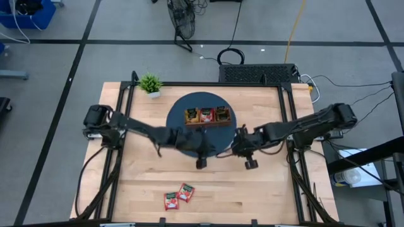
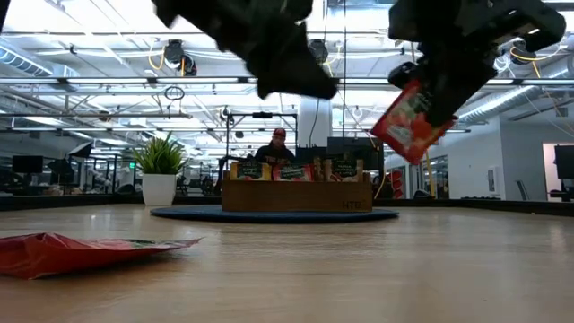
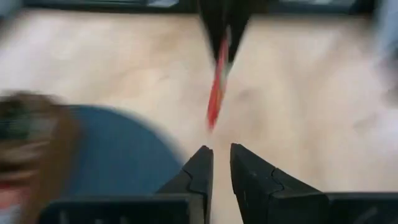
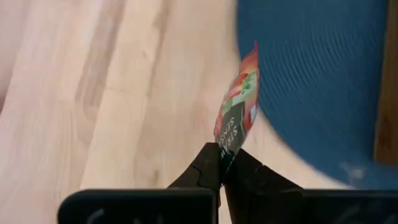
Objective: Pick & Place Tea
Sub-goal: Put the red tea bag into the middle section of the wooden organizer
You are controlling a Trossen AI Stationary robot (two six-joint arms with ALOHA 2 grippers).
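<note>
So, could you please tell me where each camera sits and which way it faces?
High view: overhead, straight down on the table; both arms show.
Low view: table height, level toward the wooden tray; arms overhead.
Left wrist view: on the left arm, past its end effector, fingers slightly apart.
Right wrist view: on the right arm; right end effector shut on a red sachet.
Shared: that sachet also appears in the low and left wrist views.

Left gripper (image 3: 221, 163) slightly parted, red tea sachet (image 3: 217, 87) beyond.
</note>
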